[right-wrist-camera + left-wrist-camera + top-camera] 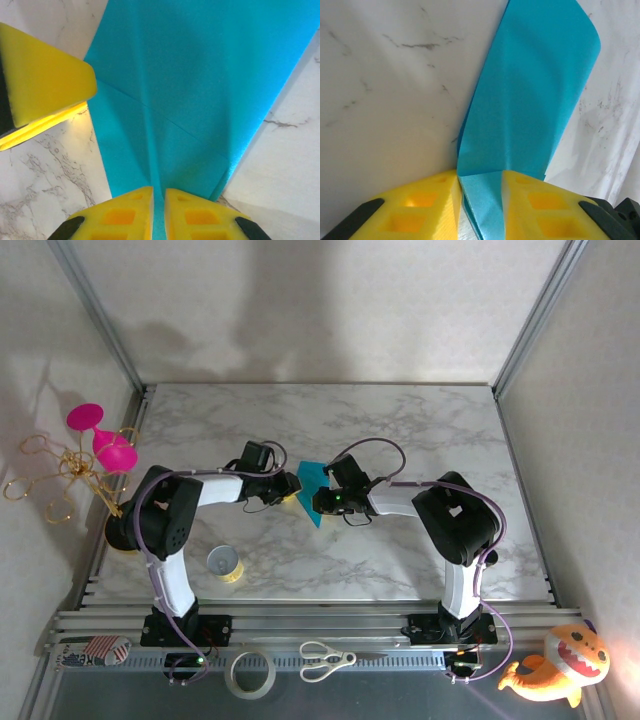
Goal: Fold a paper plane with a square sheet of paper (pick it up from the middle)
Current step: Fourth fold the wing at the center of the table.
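Starting at the near left of the marble table (380,570), the small open can with a yellow side sits well apart from the work and looks unlikely to interfere.

Beyond it, at the table's middle, both arms meet on the teal sheet of paper (309,476). It is partly folded, with its pointed end toward the near side and its broad end toward the far side. The left gripper (480,187) is opening at the edge of the sheet, its yellow fingers (420,210) apart. The right gripper (159,200) has its jaws pressed almost together on a thin part of the same sheet, just beside the left one.

- **Tearing or buckling:** with two grippers so near each other on thin paper, any pull apart could tear it. Any push together could buckle it into a stray crease.
- **Soft crease:** the sheet may take a soft, crooked crease instead of a sharp one.
- **Collision:** the fingers could knock together.
- **Loose far flap:** farther out, the free flap curls at its edge. Being unsupported, it could flop or fold off the centre line, and if the right grip loosens the sheet may swing.
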